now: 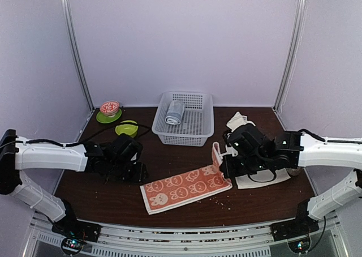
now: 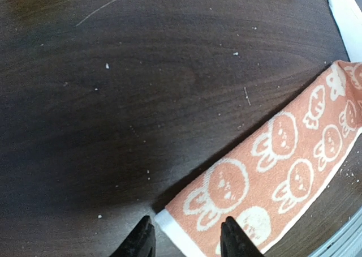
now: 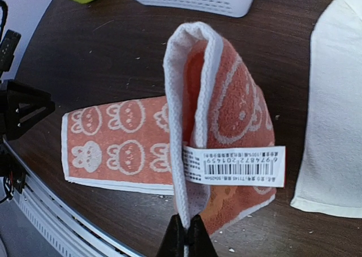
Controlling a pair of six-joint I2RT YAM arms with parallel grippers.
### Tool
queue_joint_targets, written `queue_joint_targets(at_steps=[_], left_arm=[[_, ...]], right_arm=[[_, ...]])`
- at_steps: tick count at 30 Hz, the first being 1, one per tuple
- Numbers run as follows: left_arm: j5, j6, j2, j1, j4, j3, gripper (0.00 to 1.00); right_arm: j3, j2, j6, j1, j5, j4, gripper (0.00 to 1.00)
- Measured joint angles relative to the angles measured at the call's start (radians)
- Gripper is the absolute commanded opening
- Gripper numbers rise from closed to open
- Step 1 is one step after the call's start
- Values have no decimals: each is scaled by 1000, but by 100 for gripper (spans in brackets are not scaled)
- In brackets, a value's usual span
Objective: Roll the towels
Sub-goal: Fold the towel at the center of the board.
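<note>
Right claw [image 3: 185, 234] is pinched shut on the short end of the salmon-orange bunny-print towel [image 1: 186, 186]. It holds that end up off the worktop [image 1: 102, 200], so the cloth stands in a tall fold with its pale back and a white barcode label [image 3: 235, 165] showing. From this claw the rest of the towel runs away to the left as one long flat strip. In the overhead view the strip's long axis slants from the raised end at the right, down toward the near left.

Left claw [image 2: 186, 240] hangs low over the strip's other short end, its fingers partly apart and gripping nothing. The towel's white-hemmed corner lies just under the gap between them. Whether the fingers touch the cloth cannot be told.

So each arm is at one end of the towel: the right arm holds the lifted end, the left arm is over the flat one. Any roll would probably travel along the strip from right to left.

The cream-white towel [image 3: 339, 110] lies flat just to the right of the raised fold, apart from it, partly under the right arm. A grey-blue rolled towel [image 1: 175, 112] sits in the white basket [image 1: 184, 138] farther back.
</note>
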Motion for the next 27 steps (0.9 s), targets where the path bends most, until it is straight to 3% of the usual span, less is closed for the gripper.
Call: queue_joint_targets(at_steps=[15,27], left_arm=[[-82,-69,-193,0,-56,-131,41],[-105,-97,-246,0,-92,-177,41]], right_arm=[[293,428,-24,148,-132,69,0],[436,586,-8,161,-169,72,0]])
